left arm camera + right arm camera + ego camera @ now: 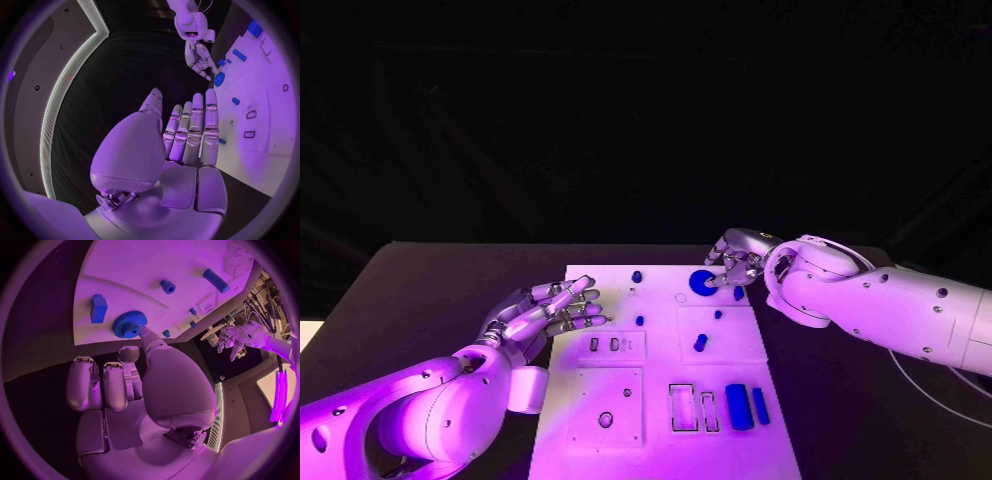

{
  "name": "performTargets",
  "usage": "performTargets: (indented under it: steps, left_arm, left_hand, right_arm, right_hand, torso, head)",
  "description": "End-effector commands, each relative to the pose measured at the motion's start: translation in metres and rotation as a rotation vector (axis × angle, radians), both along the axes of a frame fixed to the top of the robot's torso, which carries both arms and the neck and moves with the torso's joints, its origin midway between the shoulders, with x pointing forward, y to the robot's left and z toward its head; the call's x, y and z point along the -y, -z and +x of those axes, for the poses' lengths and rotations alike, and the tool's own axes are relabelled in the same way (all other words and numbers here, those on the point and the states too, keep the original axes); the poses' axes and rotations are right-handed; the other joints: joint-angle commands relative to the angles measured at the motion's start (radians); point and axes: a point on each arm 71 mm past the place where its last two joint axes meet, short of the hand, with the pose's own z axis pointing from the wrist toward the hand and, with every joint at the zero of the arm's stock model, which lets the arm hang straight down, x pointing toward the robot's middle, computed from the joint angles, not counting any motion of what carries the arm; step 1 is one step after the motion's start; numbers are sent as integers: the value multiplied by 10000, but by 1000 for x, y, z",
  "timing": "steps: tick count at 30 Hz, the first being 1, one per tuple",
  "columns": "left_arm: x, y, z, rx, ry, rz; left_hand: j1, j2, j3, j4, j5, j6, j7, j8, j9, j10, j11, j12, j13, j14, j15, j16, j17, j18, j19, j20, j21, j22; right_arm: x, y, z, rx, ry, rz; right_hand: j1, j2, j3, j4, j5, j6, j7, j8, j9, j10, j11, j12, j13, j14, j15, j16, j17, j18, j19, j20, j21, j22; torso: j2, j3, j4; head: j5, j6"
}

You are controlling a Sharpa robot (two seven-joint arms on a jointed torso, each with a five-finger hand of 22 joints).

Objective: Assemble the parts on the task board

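Head view: the right hand [733, 262] touches the blue gear [702, 283] at the far edge of the white board [661, 440]; the left hand [545, 315] hovers beside the board, fingers extended, holding nothing. Right wrist view: a fingertip [142, 330] meets the gear's rim while the other fingers curl in; whether it is gripped cannot be told, so the gear may slip or tilt.

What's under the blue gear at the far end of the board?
The gear lies flat on the white board, with the right hand touching its edge with a fingertip. Whether a peg or hole sits beneath it is hidden by the gear itself.
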Motion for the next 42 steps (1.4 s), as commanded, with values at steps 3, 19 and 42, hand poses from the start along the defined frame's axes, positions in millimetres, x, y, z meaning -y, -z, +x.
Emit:
performTargets:
  steps: [3,19,42]
  left_arm:
    - [2,-2,-1,56,194,-143]
    - [2,-2,-1,50,188,-136]
    - [2,-1,0,13,201,-121]
  left_hand:
    - [-32,65,5,-46,-19,-14,44,-57,-6,-28,55,-37,1,15,37,-24,16,165,50,12,29,7]
    - [-27,70,0,-63,-18,-18,44,-65,-6,-32,57,-44,1,3,41,-36,27,163,46,12,21,5]
    - [-25,75,-5,-75,-18,-23,46,-72,-6,-39,59,-51,0,-3,42,-43,37,162,45,13,15,3]
  right_arm:
    - [-3,4,1,-380,-63,-399]
    - [-6,12,4,-841,-74,-899]
    - [-16,4,1,613,154,-1156]
  right_hand:
    - [161,18,-15,102,45,105,-23,92,12,221,-17,520,576,604,57,182,250,-179,164,11,124,180]
    - [257,128,-28,171,60,174,-34,138,12,382,-24,1063,1230,640,57,352,524,-213,243,14,229,367]
    - [354,725,671,320,-661,961,-234,419,93,734,-198,1733,2193,644,-83,463,706,-270,376,-97,406,697]
  torso:
    - [-3,-1,-4]
    - [5,5,5]
    - [-3,0,15]
  head:
    - [5,-40]
    - [70,-101]
    - [59,-113]
